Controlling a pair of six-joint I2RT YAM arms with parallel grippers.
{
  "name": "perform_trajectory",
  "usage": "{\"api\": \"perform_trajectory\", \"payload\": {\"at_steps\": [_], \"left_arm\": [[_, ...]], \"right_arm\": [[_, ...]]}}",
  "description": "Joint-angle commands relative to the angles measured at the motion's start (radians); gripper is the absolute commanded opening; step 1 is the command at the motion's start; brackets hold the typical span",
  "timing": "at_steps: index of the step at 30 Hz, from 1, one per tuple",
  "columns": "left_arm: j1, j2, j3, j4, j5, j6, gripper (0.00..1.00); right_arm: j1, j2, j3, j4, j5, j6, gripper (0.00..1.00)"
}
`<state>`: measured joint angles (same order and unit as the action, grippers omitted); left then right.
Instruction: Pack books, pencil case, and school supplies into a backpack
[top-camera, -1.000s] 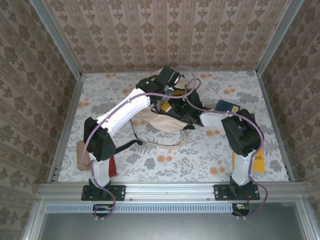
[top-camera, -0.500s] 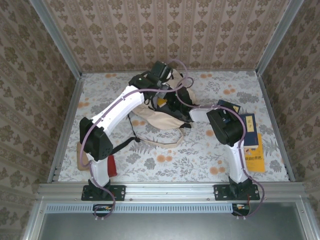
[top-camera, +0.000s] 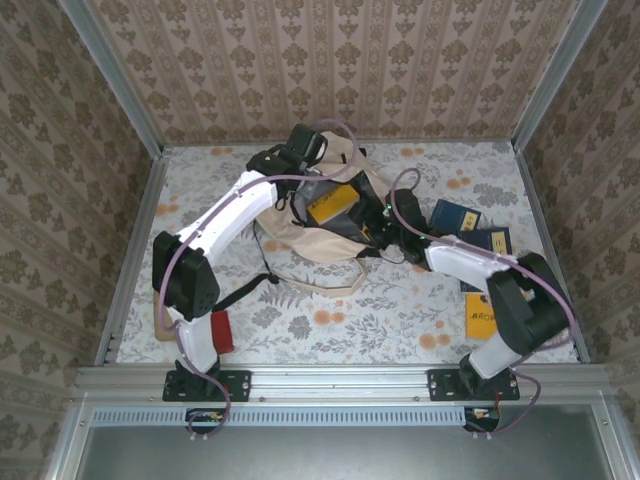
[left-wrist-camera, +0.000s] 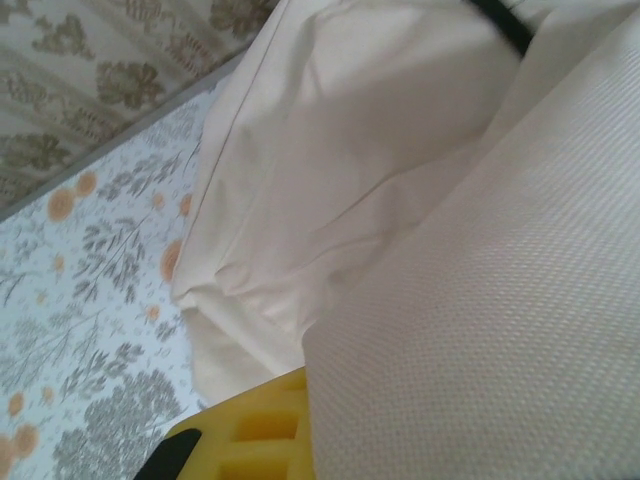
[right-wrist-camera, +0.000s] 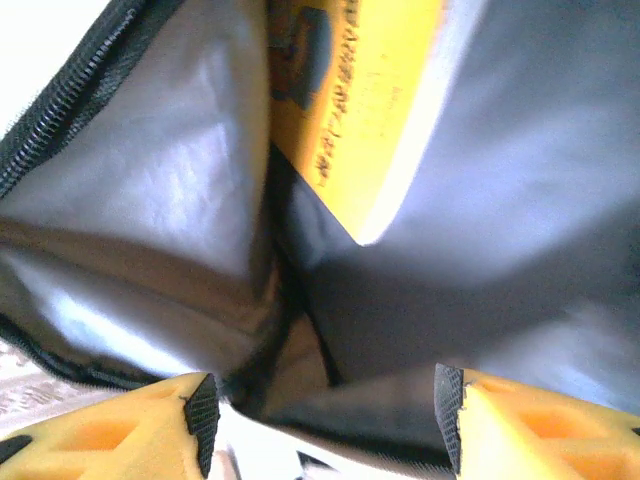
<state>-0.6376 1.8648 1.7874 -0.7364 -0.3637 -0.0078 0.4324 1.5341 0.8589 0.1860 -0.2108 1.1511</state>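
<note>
Cream canvas backpack (top-camera: 310, 240) is sitting toward the back middle of the floral table (top-camera: 400, 300), mouth gaping open, and you can see a yellow book (top-camera: 330, 203) already down inside it against the grey lining (right-wrist-camera: 180, 180). Left arm (top-camera: 235, 215) is stretched way out, elbow low near its base and forearm angled up to the bag's far rim, where the left gripper (top-camera: 293, 165) is clenched on the canvas. In the wrist view the cloth is draped right over its yellow finger (left-wrist-camera: 255, 435). Right arm (top-camera: 470, 262) is folded hard at the elbow by the near right edge, forearm lying low and pointing left, so the right gripper (right-wrist-camera: 322, 410) sits just at the bag's opening, jaws spread wide and nothing between the fingertips (right-wrist-camera: 150, 425). Its camera looks straight into the pocket at that book's corner. Off to the right, two navy books (top-camera: 455, 214) lie flat just beside the forearm, and a second yellow book (top-camera: 480, 318) is partly under the elbow. Small red squarish item (top-camera: 222, 333) is over by the left arm's base.
</note>
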Motion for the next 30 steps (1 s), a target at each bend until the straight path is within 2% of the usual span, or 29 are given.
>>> {"api": "perform_trajectory", "payload": {"at_steps": [1, 4, 6, 7, 10, 11, 13, 17, 21, 26, 30], "left_arm": [[0.057, -0.137, -0.085, 0.010, -0.064, -0.009, 0.02], [0.094, -0.225, -0.192, 0.024, 0.049, -0.022, 0.10], [0.096, -0.275, -0.255, 0.045, 0.129, -0.035, 0.21], [0.096, -0.292, -0.280, 0.053, 0.183, -0.046, 0.30], [0.096, -0.346, -0.349, 0.085, 0.314, -0.101, 0.67], [0.096, -0.364, -0.370, 0.098, 0.340, -0.127, 0.75], [0.098, -0.389, -0.399, 0.117, 0.378, -0.165, 0.83], [0.098, -0.400, -0.413, 0.118, 0.424, -0.236, 0.88], [0.086, -0.368, -0.397, 0.131, 0.463, -0.281, 0.92], [0.057, -0.295, -0.337, 0.134, 0.479, -0.302, 0.91], [0.029, -0.223, -0.284, 0.150, 0.494, -0.323, 0.87]], "right_arm": [[-0.071, -0.165, -0.022, -0.305, 0.081, -0.213, 0.65], [-0.157, -0.223, 0.035, -0.524, 0.234, -0.362, 0.73], [-0.228, -0.185, 0.089, -0.607, 0.284, -0.442, 0.77], [-0.256, -0.159, 0.115, -0.634, 0.296, -0.464, 0.78], [-0.333, -0.022, 0.204, -0.676, 0.301, -0.533, 0.81], [-0.359, 0.028, 0.236, -0.686, 0.292, -0.549, 0.81], [-0.394, 0.115, 0.294, -0.703, 0.254, -0.572, 0.81], [-0.405, 0.257, 0.393, -0.774, 0.259, -0.621, 0.81], [-0.402, 0.323, 0.410, -0.785, 0.260, -0.626, 0.80], [-0.371, 0.367, 0.384, -0.804, 0.236, -0.629, 0.77], [-0.304, 0.375, 0.339, -0.823, 0.195, -0.611, 0.76]]}}
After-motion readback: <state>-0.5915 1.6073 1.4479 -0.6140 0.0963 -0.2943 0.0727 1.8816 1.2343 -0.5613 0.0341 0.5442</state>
